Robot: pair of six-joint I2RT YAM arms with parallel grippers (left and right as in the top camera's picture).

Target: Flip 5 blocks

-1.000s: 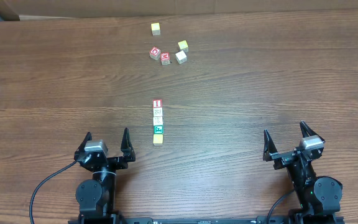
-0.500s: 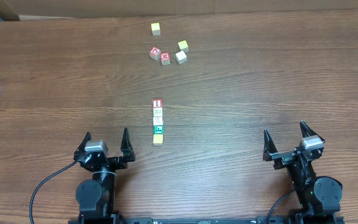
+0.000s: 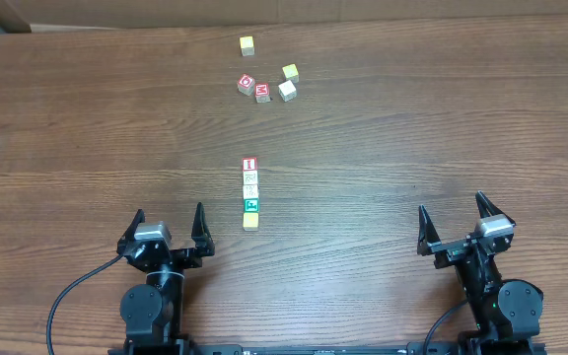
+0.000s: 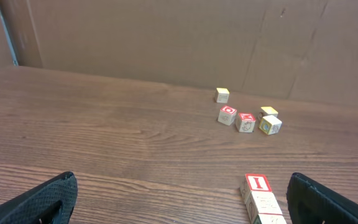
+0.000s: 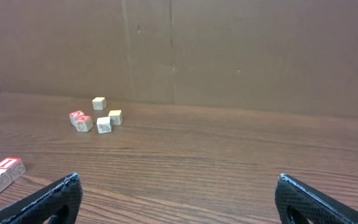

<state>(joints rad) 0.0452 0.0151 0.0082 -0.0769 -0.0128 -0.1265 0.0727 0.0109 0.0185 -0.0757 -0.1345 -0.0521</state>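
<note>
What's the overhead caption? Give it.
Five small wooden alphabet cubes in a row; left gripper and right gripper open, empty.

Wooden table with a block row and scattered cubes

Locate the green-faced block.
Overhead view: the green-faced block sits between a pale block and the yellowish end block, just ahead-right of the left gripper.

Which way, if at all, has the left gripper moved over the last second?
No. Overhead, the left gripper sits at the same spot beside the row of blocks as before, jaws open.
</note>
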